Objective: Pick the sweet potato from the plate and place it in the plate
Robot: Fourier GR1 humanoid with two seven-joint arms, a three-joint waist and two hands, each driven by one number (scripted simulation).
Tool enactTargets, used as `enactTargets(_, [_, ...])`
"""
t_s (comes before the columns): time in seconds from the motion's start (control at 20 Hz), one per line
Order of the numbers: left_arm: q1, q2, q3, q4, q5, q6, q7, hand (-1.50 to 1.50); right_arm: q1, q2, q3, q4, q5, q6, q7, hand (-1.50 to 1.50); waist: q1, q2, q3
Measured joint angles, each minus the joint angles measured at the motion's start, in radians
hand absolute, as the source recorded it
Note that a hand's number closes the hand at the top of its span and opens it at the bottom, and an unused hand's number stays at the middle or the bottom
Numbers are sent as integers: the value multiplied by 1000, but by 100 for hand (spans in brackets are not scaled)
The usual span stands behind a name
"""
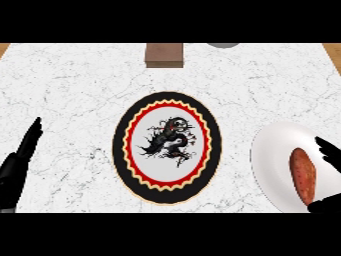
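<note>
Right hand (339,172) brackets the sweet potato (303,176) on the white plate (270,155), fingers apart; dragon plate (167,148) sits centre; left hand (14,170) rests open, far left.

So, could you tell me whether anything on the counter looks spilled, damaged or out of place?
Nothing stands out. The sweet potato lies whole on the white plate beside the right robot hand, the dragon plate sits flat and bare mid-counter, and the left robot hand rests open at the left.
</note>
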Motion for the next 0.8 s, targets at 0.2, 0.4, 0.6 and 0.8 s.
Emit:
enactTargets(0.2, [3, -13, 27, -6, -14, -26, 0, 0, -16, 39, 0, 42, 46, -1, -22, -150, 0, -1, -2])
enactTargets(0.4, [3, -36, 47, -9, -39, -41, 2, 0, -22, 60, -9, 56, 83, 10, -50, 150, -3, -5, -8])
enactTargets(0.6, [15, -43, 62, -25, -43, -60, -1, 0, -33, 75, -34, 84, 99, -4, -104, 150, -5, -6, -11])
enactTargets(0.8, [26, -51, 84, -15, -49, -80, -23, 0, -36, 84, -51, 98, 120, -9, -150, 150, -5, -5, -11])
